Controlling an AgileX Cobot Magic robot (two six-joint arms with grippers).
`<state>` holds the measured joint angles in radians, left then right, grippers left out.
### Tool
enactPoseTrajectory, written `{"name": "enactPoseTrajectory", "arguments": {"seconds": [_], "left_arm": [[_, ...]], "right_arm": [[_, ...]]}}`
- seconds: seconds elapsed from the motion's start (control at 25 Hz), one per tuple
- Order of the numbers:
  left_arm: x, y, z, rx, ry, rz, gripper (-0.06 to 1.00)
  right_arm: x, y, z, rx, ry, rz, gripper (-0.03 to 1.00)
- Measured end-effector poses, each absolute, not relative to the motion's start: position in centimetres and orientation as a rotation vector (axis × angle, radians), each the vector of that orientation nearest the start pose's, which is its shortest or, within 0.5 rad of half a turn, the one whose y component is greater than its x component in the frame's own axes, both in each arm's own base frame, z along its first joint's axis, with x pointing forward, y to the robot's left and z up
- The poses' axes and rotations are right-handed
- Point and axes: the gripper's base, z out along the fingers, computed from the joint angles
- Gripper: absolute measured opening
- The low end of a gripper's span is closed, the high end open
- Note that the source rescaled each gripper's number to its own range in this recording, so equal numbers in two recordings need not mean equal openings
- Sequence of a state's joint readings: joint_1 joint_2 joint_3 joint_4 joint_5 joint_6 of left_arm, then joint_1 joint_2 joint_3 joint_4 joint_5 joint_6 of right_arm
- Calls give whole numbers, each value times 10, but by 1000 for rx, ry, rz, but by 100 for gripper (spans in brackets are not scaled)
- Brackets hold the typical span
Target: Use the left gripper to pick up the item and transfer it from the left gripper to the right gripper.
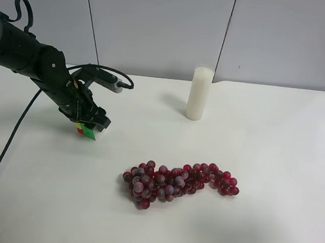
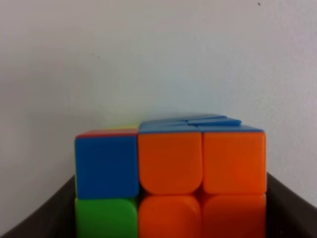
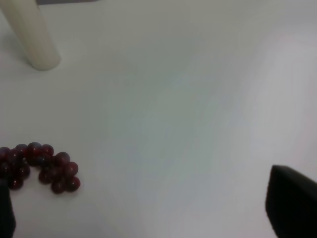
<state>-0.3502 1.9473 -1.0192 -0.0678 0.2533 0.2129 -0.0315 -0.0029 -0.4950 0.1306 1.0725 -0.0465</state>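
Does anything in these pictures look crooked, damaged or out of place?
Only one small thing: the puzzle cube, held in the left gripper, seems to have a layer slightly twisted; in the left wrist view its blue far edges do not line up. The candle stands upright; the grapes lie in one bunch.

The exterior high view looks down from well above and takes in much of the white tabletop (image 1: 272, 165), with the wall (image 1: 159, 24) across the top of the frame. The right wrist view looks down from nearer and shares with the high view the grapes (image 1: 174, 182) at lower centre of that frame and the candle (image 1: 199, 93) at upper centre. The left wrist view sits very close behind the cube (image 2: 171, 178), which fills much of it and shows small at the left of the high frame.
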Motion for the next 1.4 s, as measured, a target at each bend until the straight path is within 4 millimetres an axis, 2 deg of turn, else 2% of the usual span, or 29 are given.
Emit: {"name": "enactPoseTrajectory", "arguments": {"seconds": [0.12, 0.24, 0.52, 0.68, 0.84, 0.96, 1.4], "left_arm": [[342, -127, 122, 662, 2577, -89, 0], [340, -126, 137, 662, 2557, -92, 0], [323, -121, 191, 653, 2529, -115, 0], [304, -124, 225, 725, 2480, -129, 0], [280, -139, 253, 855, 2399, -152, 0], [264, -153, 263, 941, 2363, -178, 0], [201, -220, 269, 1329, 2215, -286, 0]], "right_arm": [[-5, 11, 275, -22, 2053, 108, 100], [-5, 11, 275, -22, 2053, 108, 100], [-5, 11, 275, -22, 2053, 108, 100], [-5, 11, 275, -22, 2053, 108, 100], [-5, 11, 275, -22, 2053, 108, 100], [-5, 11, 275, -22, 2053, 108, 100], [-5, 11, 275, -22, 2053, 108, 100]]}}
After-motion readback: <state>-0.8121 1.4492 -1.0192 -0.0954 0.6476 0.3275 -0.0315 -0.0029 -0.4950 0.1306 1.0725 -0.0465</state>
